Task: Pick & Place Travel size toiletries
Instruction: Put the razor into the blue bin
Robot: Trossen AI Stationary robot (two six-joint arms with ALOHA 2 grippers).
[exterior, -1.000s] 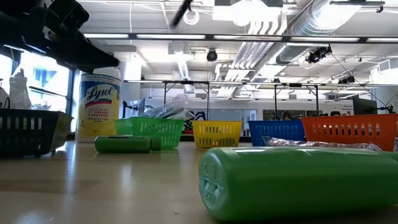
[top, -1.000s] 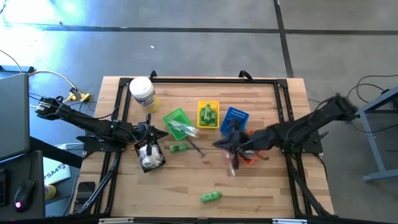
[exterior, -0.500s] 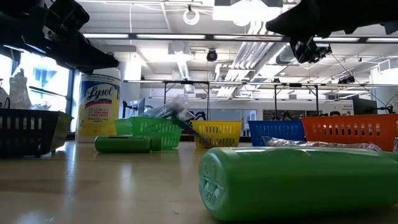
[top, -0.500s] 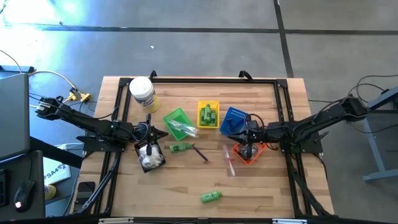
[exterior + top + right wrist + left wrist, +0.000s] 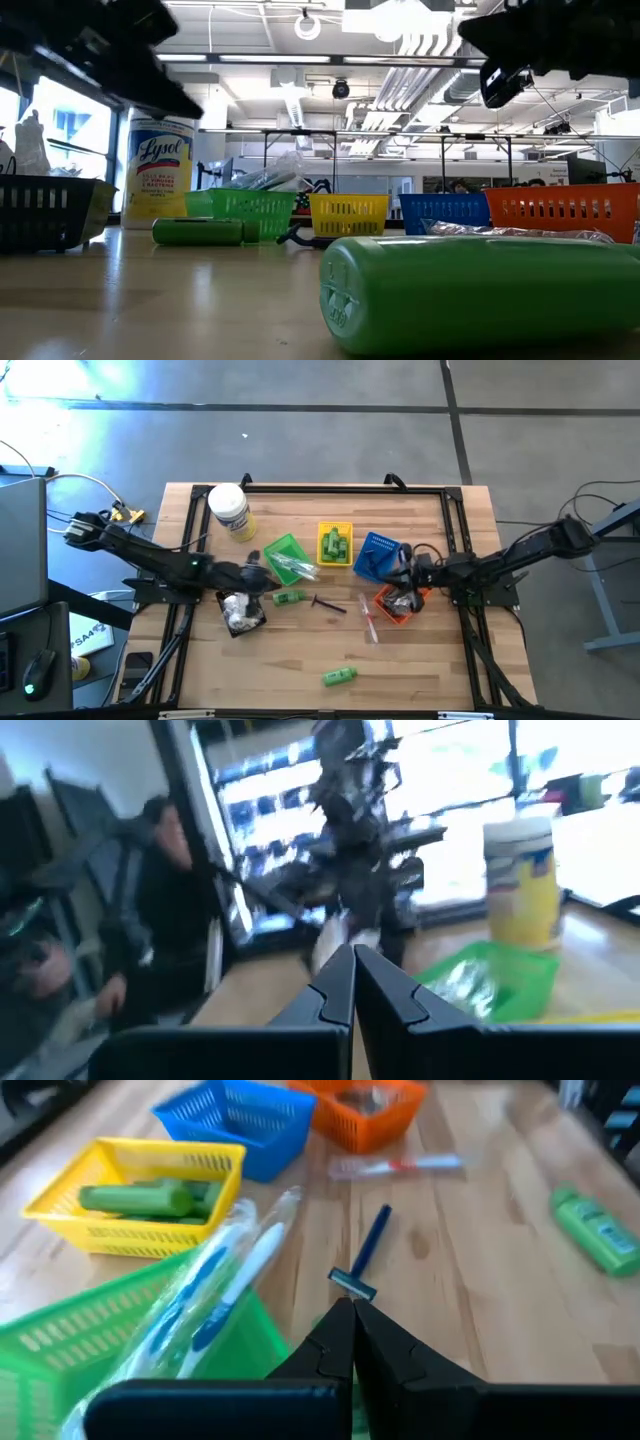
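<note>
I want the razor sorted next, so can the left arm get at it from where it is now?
Probably yes. The left gripper, jaws shut, sits beside the green basket, and the razor lies on bare table just beyond with a green bottle between.

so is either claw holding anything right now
No. The left claw is shut and empty, short of the razor on the table. The right claw is also shut with nothing between its fingers.

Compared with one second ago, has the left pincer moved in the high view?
Yes. The left pincer, shut, has moved only slightly and still sits beside the green basket.
</note>
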